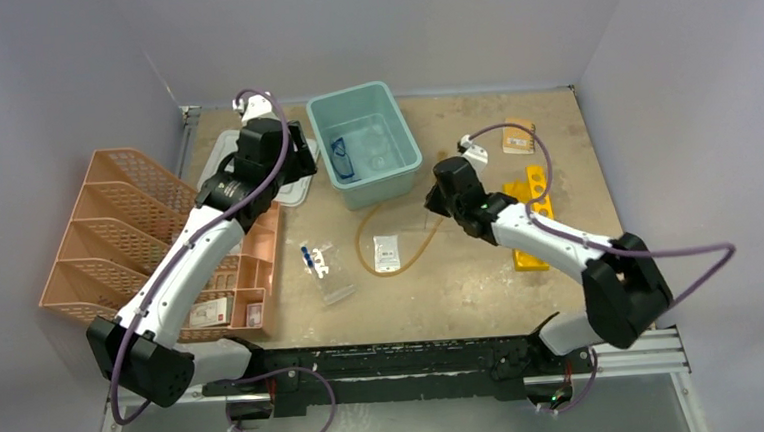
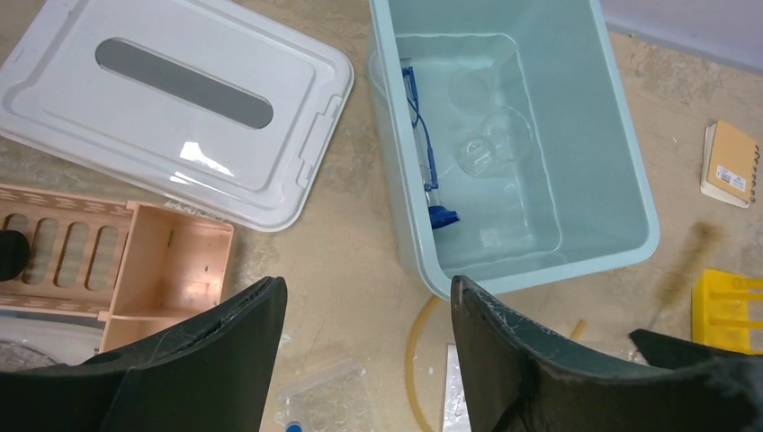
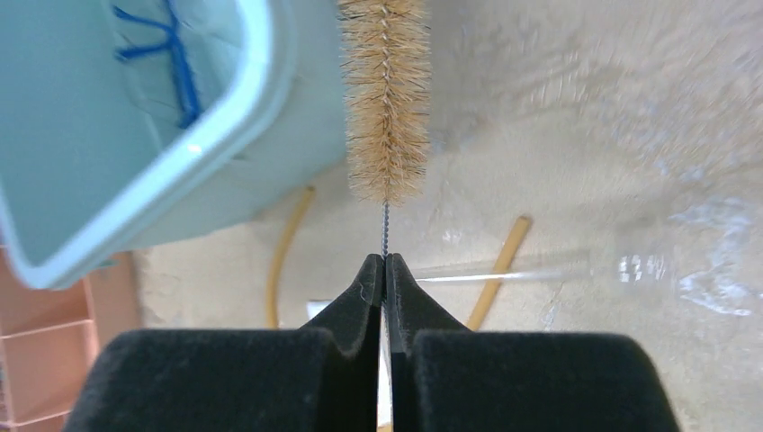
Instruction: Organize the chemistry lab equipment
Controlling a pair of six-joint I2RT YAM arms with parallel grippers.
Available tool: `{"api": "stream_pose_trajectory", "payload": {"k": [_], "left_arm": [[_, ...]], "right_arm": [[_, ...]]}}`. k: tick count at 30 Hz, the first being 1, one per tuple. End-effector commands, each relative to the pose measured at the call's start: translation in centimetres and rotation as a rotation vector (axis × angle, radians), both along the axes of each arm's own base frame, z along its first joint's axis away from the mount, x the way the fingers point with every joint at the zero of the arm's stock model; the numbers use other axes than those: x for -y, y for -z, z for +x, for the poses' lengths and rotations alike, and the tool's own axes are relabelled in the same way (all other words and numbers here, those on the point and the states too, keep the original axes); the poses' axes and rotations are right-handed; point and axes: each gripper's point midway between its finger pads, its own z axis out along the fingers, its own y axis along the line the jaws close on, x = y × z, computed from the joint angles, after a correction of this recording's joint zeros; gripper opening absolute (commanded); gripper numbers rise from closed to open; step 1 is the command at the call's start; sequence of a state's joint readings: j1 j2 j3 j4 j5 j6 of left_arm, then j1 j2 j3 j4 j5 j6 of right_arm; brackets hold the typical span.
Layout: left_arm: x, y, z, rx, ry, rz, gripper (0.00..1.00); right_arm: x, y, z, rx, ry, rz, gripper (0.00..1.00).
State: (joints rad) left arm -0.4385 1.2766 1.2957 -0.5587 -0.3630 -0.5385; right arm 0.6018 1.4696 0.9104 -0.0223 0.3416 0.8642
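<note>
Found the right end effector [image 3: 385,265] pressed together on the thin wire stem of the bristle brush [image 3: 385,99], with the bristle head pointing to 12 o'clock in the right wrist view and overlapping a corner of the teal bin [image 3: 225,117]. Found the left end effector [image 2: 367,292] spread wide and gripping nothing, hovering at 9 o'clock of the bin, above the white lid.

Located the bin at 12 o'clock on the table [image 1: 462,281] in the top view. Noted inside it the blue-framed safety glasses [image 2: 421,135] along the left wall and the glass dish [image 2: 490,148] on the floor near the middle.

Located the amber rubber tubing [image 1: 361,239] looped on the table at 6 o'clock of the bin, with the white packet [image 1: 386,253] inside the loop. Noted the blue-capped tubes [image 1: 308,258] in a clear bag at 9 o'clock of the packet.

Recorded the white lid [image 2: 180,108] flat at 9 o'clock of the bin, the peach trays [image 1: 109,233] at 9 o'clock of the table, the yellow rack [image 1: 533,207] at 3 o'clock, and the notebook [image 1: 519,137] at 1 o'clock.
</note>
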Motion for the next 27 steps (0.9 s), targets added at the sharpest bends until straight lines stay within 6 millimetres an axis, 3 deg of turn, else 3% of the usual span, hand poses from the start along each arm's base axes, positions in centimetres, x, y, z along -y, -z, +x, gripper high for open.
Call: {"api": "stream_pose_trajectory", "payload": {"k": [1, 5, 8, 11, 14, 19, 27], "left_arm": [[0.0, -1.9, -0.2, 0.059, 0.008, -0.046, 0.66], [0.2, -2.1, -0.5, 0.060, 0.013, -0.069, 0.66], [0.7, -1.8, -0.7, 0.054, 0.023, -0.103, 0.66], [1.3, -1.1, -0.8, 0.044, 0.034, -0.138, 0.66], [1.4, -0.8, -0.7, 0.041, 0.024, -0.152, 0.66], [0.2, -1.8, 0.2, 0.062, -0.065, -0.145, 0.65], [-1.0, -2.6, 1.5, 0.087, -0.152, -0.114, 0.65]], "right_arm": [[2.4, -6.3, 1.0, 0.152, 0.046, -0.080, 0.00], [1.8, -12.2, 2.1, 0.278, -0.049, -0.126, 0.00], [-0.1, -15.9, 2.9, 0.347, -0.175, -0.132, 0.00], [-2.8, -18.6, 3.6, 0.406, -0.311, -0.118, 0.00], [-5.5, -19.9, 4.3, 0.433, -0.433, -0.099, 0.00], [-9.4, -19.1, 6.7, 0.428, -0.565, -0.093, 0.00], [-13.3, -14.3, 9.7, 0.334, -0.674, -0.121, 0.00]]}}
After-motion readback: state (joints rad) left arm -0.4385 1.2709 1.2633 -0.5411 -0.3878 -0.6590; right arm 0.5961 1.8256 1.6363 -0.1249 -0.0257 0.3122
